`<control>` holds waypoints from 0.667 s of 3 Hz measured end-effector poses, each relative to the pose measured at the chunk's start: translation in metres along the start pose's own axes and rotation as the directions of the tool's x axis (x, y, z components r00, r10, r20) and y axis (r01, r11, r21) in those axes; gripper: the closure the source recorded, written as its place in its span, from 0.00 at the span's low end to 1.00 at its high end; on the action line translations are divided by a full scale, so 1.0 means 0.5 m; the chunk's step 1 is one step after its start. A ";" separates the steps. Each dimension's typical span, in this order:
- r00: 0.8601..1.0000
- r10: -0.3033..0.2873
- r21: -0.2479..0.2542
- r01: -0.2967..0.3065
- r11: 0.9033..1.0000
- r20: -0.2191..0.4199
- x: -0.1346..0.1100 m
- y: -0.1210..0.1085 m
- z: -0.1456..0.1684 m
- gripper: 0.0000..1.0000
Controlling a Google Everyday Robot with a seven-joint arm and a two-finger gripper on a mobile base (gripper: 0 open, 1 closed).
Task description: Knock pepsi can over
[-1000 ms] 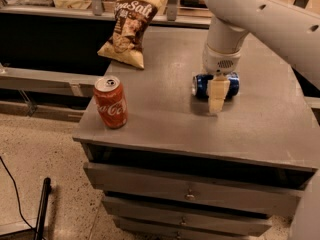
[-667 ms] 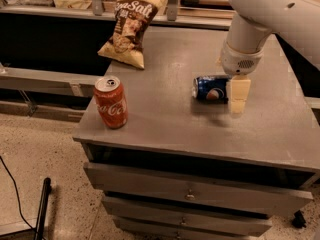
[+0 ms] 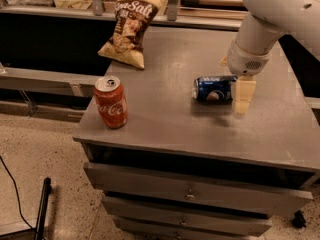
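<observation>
The pepsi can (image 3: 215, 89) already lies on its side right of centre on the grey cabinet top (image 3: 165, 124), silver end facing left. The gripper (image 3: 243, 95) hangs just beside its right end, low over the surface; it is spread wide. From here a stray brush could set the can rolling toward the near edge, or shove it left toward the upright red cola can (image 3: 111, 102)

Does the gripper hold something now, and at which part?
Nothing seems held; the gripper is beside the pepsi can, which lies on its side on the table.
</observation>
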State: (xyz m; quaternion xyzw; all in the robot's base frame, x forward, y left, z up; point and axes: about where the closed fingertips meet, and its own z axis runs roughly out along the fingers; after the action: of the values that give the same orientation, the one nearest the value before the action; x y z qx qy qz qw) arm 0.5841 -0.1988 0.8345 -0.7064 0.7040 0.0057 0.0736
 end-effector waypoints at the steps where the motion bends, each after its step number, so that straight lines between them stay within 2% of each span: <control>1: 0.995 0.027 0.006 -0.028 1.000 0.098 0.039 0.003 0.004 0.00; 2: 0.980 0.086 0.005 -0.088 0.996 0.181 0.094 0.020 0.005 0.00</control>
State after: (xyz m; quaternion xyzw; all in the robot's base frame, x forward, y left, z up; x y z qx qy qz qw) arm 0.5747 -0.2453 0.8255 -0.6710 0.7246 0.0683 0.1413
